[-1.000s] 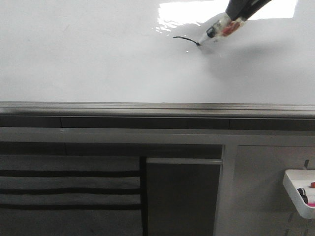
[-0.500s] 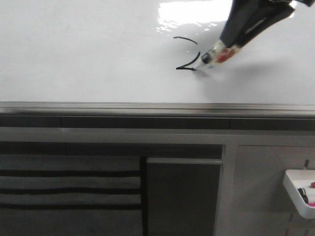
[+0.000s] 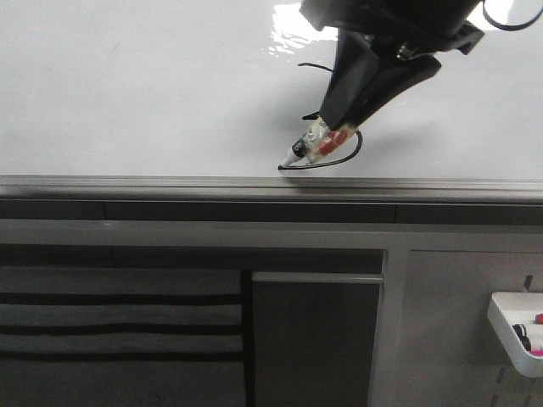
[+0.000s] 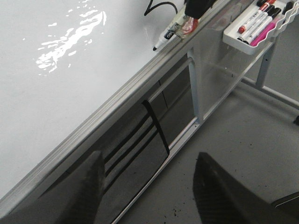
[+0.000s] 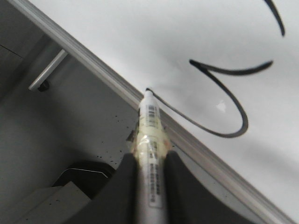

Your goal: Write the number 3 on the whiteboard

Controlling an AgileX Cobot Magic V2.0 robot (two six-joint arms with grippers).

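The whiteboard (image 3: 153, 102) lies flat, glossy white, with a grey edge strip (image 3: 170, 182) along its near side. The number 3 (image 3: 355, 153) is drawn on it in thin black line. Its small top curve, its rounded lower loop and its long tail show in the right wrist view (image 5: 244, 119). My right gripper (image 3: 335, 127) is shut on a white-barrelled marker (image 3: 310, 146). The marker tip touches the board at the tail's end, right by the edge strip (image 5: 187, 140). My left gripper (image 4: 149, 161) is open and empty, off the board over the floor.
A small white tray (image 3: 513, 326) with red, black and pink markers hangs on the frame at the lower right, and shows in the left wrist view (image 4: 257, 28). Below the board are grey frame rails and a dark panel (image 3: 314, 339).
My right gripper has moved toward the near edge and to the left with the marker. The line grew from the top curve alone to the full lower loop and tail.
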